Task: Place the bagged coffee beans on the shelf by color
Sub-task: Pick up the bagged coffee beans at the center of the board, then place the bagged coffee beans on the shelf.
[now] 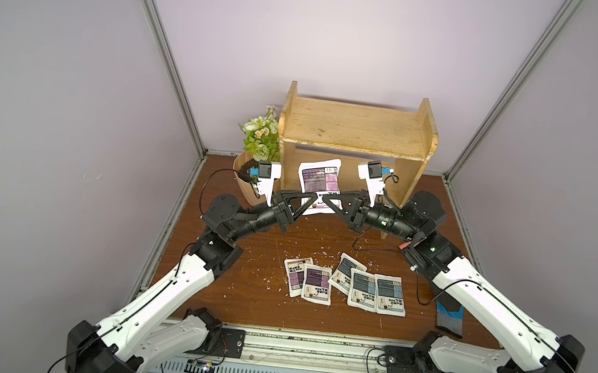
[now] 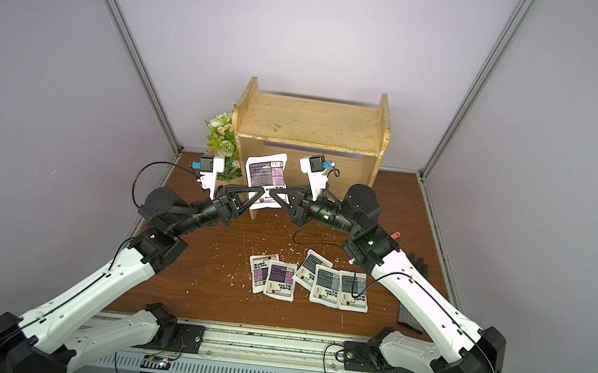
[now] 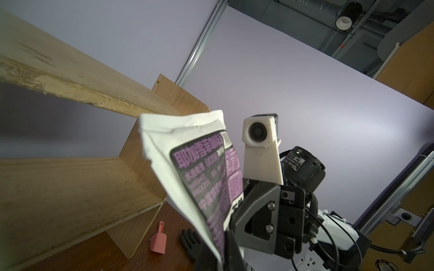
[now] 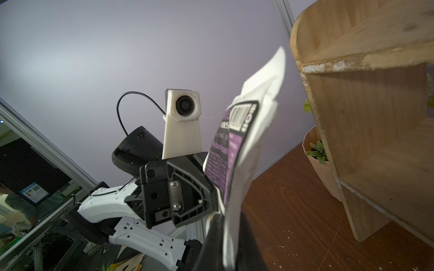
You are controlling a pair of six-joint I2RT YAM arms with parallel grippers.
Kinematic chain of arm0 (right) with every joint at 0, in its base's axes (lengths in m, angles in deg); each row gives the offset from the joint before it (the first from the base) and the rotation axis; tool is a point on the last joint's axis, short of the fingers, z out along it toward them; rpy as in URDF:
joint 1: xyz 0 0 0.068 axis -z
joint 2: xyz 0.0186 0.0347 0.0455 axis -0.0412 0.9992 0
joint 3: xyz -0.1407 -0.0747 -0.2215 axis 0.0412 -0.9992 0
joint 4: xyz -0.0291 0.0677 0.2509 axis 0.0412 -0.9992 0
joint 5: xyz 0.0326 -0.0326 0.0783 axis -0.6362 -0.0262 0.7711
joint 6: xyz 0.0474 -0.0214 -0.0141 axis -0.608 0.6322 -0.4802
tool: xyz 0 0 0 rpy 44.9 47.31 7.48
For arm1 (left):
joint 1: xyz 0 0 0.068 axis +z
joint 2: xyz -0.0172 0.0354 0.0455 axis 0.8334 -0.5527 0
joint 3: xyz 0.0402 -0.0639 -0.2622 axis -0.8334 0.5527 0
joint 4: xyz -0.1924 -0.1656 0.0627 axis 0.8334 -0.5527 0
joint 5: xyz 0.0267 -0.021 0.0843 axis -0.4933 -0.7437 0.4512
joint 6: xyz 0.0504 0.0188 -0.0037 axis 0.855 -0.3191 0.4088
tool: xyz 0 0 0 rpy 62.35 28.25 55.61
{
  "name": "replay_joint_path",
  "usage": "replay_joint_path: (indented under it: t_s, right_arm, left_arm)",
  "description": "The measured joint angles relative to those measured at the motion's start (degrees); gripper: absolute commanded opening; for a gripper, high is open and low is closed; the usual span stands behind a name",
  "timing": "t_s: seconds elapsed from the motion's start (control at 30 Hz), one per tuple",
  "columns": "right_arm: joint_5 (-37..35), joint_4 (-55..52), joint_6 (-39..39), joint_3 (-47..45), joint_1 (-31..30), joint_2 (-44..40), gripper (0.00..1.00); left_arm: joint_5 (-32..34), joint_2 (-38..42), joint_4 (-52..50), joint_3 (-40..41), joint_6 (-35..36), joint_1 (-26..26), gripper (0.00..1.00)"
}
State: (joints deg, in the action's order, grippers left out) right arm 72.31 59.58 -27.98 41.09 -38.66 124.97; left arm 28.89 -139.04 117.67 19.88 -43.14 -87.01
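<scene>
A purple-blocked bag of coffee beans (image 1: pixel 318 182) (image 2: pixel 266 174) hangs upright in front of the lower tier of the wooden shelf (image 1: pixel 356 129) (image 2: pixel 312 120). My left gripper (image 1: pixel 311 200) is shut on the bag's lower left part, and my right gripper (image 1: pixel 328 202) is shut on its lower right part. The two grippers' tips nearly meet. In the wrist views the bag (image 3: pixel 199 176) (image 4: pixel 234 145) runs down between dark fingers. On the table lie two purple bags (image 1: pixel 297 276) (image 1: pixel 316 284) and three grey-blue bags (image 1: pixel 346 277) (image 1: pixel 364 290) (image 1: pixel 390 295).
A peach flowerpot (image 1: pixel 244 185) with green and white flowers (image 1: pixel 259 138) stands against the shelf's left side. To the right of the shelf lie a pink scoop (image 3: pixel 158 241) and a black glove (image 3: pixel 190 239). The glove's grey-blue cuff (image 1: pixel 448 316) lies under my right arm. Pale crumbs litter the brown table (image 1: pixel 240 302).
</scene>
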Motion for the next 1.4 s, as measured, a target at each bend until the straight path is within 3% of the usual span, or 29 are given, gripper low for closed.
replay_joint_path:
  t_s: [0.03, 0.17, 0.23, 0.5, 0.73, 0.9, 1.1, 1.4]
  right_arm:
    - [-0.4, -0.2, 0.0, 0.0, 0.0, 0.0, 0.05]
    - [-1.5, -2.3, 0.4, 0.8, 0.1, 0.1, 0.03]
    - [-2.0, -4.6, 0.7, 3.1, 0.4, 0.4, 0.03]
    - [-5.0, -16.8, 5.6, 18.3, 2.7, 4.4, 0.03]
    - [-13.6, -32.2, 10.3, 43.8, 7.2, 13.2, 0.05]
    - [-16.2, -43.1, 9.5, 61.9, 14.8, 21.6, 0.05]
    - [-9.6, -50.0, 3.8, 66.5, 24.0, 28.5, 0.04]
    - [-2.5, -57.5, 0.2, 71.2, 27.9, 36.5, 0.03]
  left_arm:
    - [0.9, 0.2, 0.0, 0.3, 0.0, -0.2, 0.11]
    - [7.3, 0.4, -0.1, 1.5, 0.9, -0.5, 0.47]
    - [10.1, 0.1, 0.2, 1.7, 0.7, -0.3, 0.53]
    - [14.3, -1.9, 2.6, 1.2, 1.0, -0.2, 0.53]
    - [18.1, -3.5, -1.0, 0.9, 3.0, -0.2, 0.51]
    - [21.0, -5.4, -5.6, -0.4, 5.1, -0.2, 0.51]
    - [22.4, -5.4, -8.8, -0.6, 7.9, -0.2, 0.51]
    - [22.6, -4.9, -11.0, -0.7, 10.2, -0.2, 0.52]
